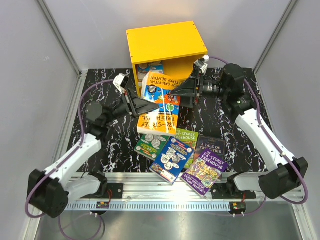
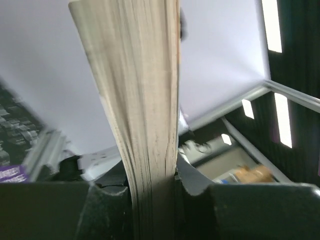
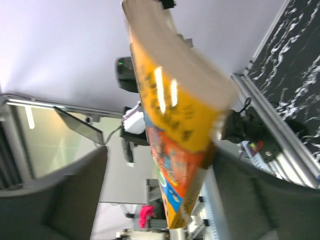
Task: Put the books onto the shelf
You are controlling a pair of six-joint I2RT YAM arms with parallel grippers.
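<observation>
A thick orange and yellow book (image 1: 159, 102) hangs tilted in the air in front of the yellow shelf (image 1: 165, 42). My left gripper (image 1: 145, 106) is shut on its left edge; in the left wrist view the page block (image 2: 140, 90) is squeezed between the dark jaws of that gripper (image 2: 152, 182). My right gripper (image 1: 179, 92) is at the book's right edge with its jaws spread. In the right wrist view the cover (image 3: 175, 115) lies between its wide-apart fingers (image 3: 55, 195), close to the right one. Several books lie on the table: green (image 1: 152, 145), blue (image 1: 172, 157), purple (image 1: 205, 170) and dark (image 1: 210, 145).
A few books (image 1: 150, 67) stand in the shelf's left part. The table is black marble-patterned (image 1: 100, 100), with grey walls on both sides. An aluminium rail (image 1: 165, 180) carries the arm bases along the near edge.
</observation>
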